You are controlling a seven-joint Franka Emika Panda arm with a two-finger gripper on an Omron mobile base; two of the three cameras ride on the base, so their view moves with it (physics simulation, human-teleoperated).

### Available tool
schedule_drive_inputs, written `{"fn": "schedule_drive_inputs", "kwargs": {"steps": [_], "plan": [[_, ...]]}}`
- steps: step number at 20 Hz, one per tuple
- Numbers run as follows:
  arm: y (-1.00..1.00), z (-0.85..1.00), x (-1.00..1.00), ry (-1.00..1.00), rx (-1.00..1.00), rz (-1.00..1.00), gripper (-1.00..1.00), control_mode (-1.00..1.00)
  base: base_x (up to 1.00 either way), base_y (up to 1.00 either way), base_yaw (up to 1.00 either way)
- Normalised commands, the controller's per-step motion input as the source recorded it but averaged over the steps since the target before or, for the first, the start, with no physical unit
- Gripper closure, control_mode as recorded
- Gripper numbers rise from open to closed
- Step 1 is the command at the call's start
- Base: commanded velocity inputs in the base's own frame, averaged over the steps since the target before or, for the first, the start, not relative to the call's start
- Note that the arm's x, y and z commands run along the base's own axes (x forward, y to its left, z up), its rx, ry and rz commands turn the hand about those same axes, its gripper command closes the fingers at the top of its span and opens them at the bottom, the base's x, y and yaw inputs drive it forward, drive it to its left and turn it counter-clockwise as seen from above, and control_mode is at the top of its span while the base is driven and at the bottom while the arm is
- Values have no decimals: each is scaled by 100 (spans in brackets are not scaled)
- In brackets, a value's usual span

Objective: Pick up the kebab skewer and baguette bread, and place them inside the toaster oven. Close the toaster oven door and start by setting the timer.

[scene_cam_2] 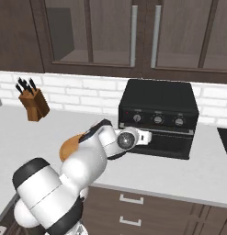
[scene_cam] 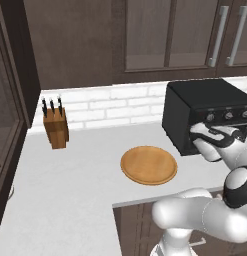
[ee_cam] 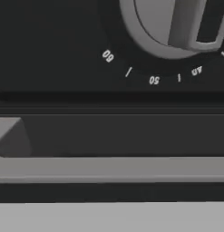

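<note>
The black toaster oven point(scene_cam: 205, 107) point(scene_cam_2: 158, 98) stands on the counter against the brick wall. Its door point(scene_cam_2: 172, 143) is up and closed. My gripper point(scene_cam_2: 147, 136) point(scene_cam: 199, 134) is pressed close to the oven's front at the left end, just under the row of knobs point(scene_cam_2: 157, 120). The hand view shows a silver knob point(ee_cam: 177, 22) with a numbered dial above the door's grey handle bar point(ee_cam: 113, 168). My fingertips are hidden, so their state is unclear. The kebab skewer and the baguette bread are out of view.
A round tan wooden plate point(scene_cam: 148, 165) point(scene_cam_2: 69, 146) lies bare on the counter left of the oven. A wooden knife block point(scene_cam: 55, 127) point(scene_cam_2: 33, 103) stands farther left by the wall. Wall cabinets hang above, and drawers point(scene_cam_2: 133, 202) sit below the counter edge.
</note>
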Motion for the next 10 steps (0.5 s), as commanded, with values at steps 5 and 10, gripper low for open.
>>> {"fn": "schedule_drive_inputs", "kwargs": {"steps": [5, 10], "plan": [[0, 19, 13, -3, 0, 0, -100, -100, 0, 0, 0], [-3, 74, -40, 0, 0, 0, -100, -100, 0, 0, 0]]}}
